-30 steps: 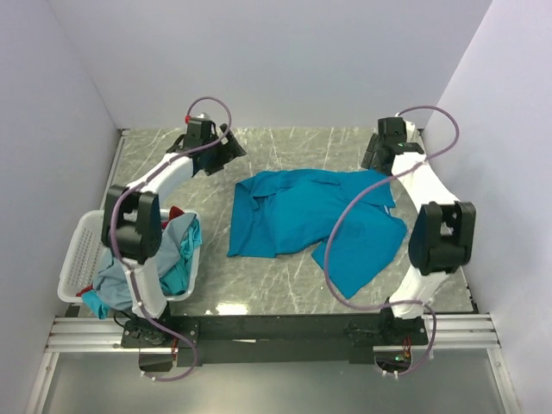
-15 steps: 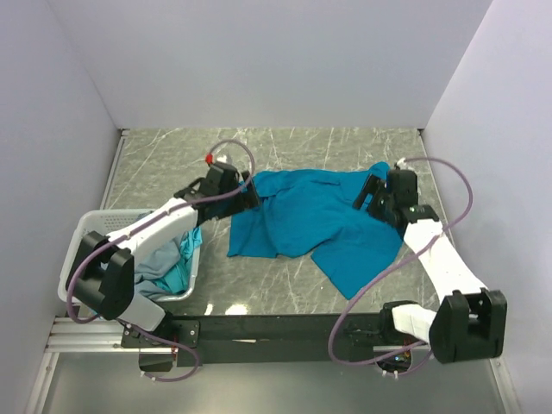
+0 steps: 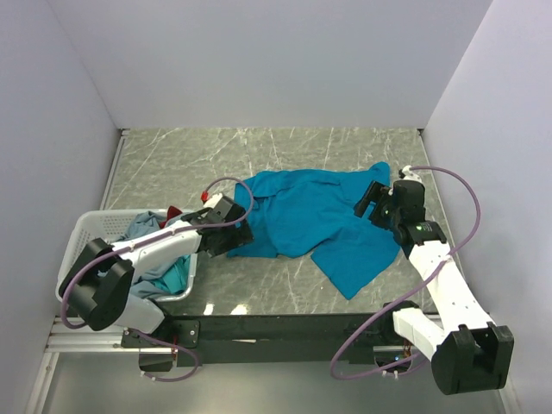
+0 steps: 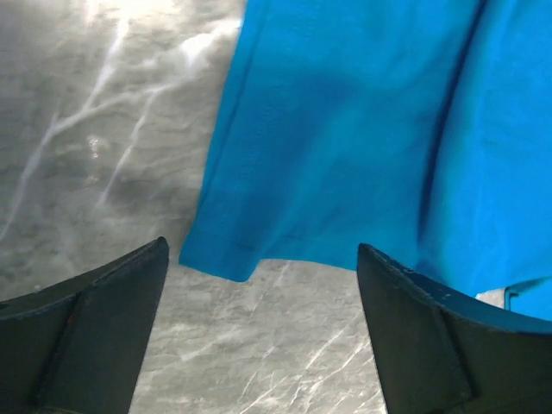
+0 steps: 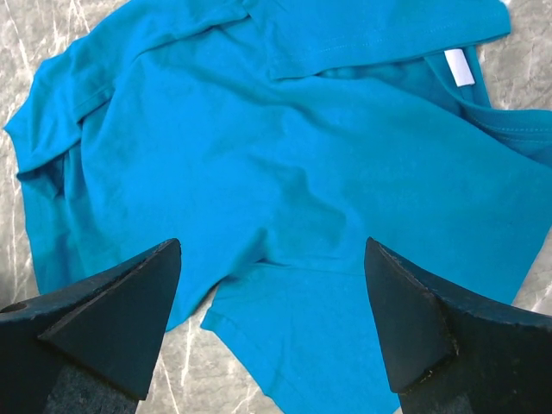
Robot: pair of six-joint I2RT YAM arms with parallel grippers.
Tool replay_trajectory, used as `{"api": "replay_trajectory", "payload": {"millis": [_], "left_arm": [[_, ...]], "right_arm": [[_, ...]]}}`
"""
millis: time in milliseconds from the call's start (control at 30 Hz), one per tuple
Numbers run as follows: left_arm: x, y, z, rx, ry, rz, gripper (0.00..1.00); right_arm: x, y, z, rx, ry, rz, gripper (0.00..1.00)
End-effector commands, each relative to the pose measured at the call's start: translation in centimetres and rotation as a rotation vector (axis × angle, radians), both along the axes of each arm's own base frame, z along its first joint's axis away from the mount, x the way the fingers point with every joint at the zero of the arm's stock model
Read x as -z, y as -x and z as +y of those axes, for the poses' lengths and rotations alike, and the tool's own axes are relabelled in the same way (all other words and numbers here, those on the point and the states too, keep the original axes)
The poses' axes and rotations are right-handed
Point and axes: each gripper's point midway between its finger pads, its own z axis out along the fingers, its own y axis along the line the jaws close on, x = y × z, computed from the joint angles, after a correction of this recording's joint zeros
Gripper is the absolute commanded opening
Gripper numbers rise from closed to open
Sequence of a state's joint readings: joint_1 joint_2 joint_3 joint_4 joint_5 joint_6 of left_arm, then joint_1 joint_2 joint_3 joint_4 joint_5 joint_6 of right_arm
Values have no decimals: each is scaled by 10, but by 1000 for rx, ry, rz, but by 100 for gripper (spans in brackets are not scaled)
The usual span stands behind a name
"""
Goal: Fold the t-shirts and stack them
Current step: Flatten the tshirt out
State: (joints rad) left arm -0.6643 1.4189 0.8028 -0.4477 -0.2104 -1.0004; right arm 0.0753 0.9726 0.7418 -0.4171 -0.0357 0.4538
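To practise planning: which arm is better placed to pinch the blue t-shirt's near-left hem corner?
Left. The left fingers, open, straddle that corner of the t-shirt; the right fingers, also open, hover over the shirt's right part, farther off.

Bright teal t-shirt (image 4: 345,129): cut off top and right, left wrist view. Heaped shirts (image 3: 145,228) in basket (image 3: 79,246): partly under left arm (image 3: 159,244); count unclear. Neck label (image 5: 459,67): unreadable.

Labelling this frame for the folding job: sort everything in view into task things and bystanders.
Job:
teal-blue t-shirt, spread out
crumpled shirts, heaped in the white basket

Just there:
white basket
marble table
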Motion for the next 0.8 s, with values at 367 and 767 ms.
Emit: {"api": "replay_trajectory", "payload": {"millis": [367,767], "left_arm": [[23,5,29,-188,-113,59,65],[42,20,31,-183,-119,120,28]], "right_arm": [[3,-1,0,-15,15,-7,93],[4,1,-1,-11,19,1,93]]}}
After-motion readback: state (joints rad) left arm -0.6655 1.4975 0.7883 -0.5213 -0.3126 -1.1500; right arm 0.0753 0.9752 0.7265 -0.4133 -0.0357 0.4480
